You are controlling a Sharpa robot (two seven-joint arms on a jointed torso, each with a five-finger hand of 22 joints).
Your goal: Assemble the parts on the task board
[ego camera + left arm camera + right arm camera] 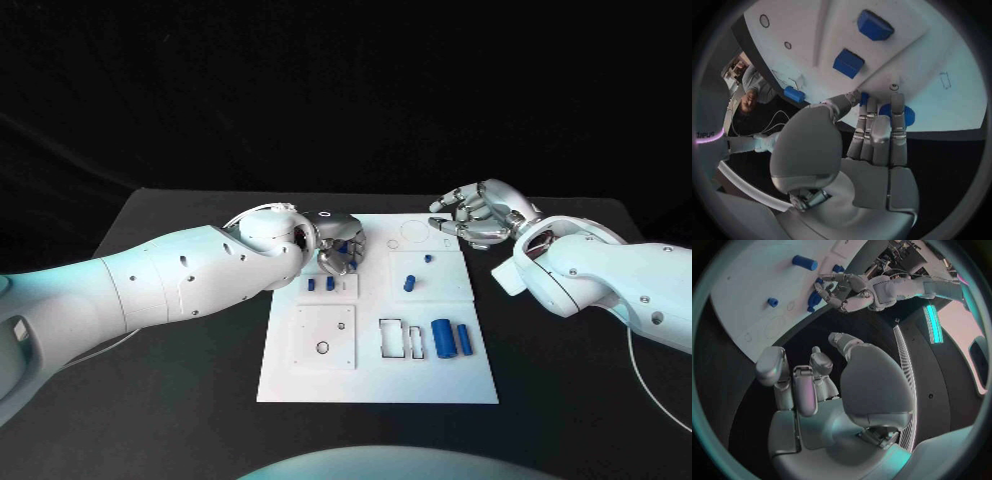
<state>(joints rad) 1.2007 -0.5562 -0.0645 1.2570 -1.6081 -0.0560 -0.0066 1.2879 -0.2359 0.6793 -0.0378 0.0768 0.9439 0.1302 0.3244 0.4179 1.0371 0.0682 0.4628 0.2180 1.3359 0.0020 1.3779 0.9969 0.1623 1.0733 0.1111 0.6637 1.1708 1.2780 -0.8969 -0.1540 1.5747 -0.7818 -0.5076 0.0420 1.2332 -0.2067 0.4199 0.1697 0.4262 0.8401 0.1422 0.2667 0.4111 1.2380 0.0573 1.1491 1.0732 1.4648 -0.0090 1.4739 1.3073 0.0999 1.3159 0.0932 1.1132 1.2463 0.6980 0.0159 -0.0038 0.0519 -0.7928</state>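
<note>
Task board (pixel 378 385) at the centre of the table (pixel 159 400), long axis running up the frame. Left hand (pixel 335 245) over the board's upper left corner, above two small parts (pixel 320 284) standing side by side. Right hand (pixel 476 215) just beyond the upper right corner, apparently off the board. Two small parts (pixel 410 281) centre right; two cylinders (pixel 453 340) side by side lower right, right of a rectangular cutout (pixel 391 338).
</note>
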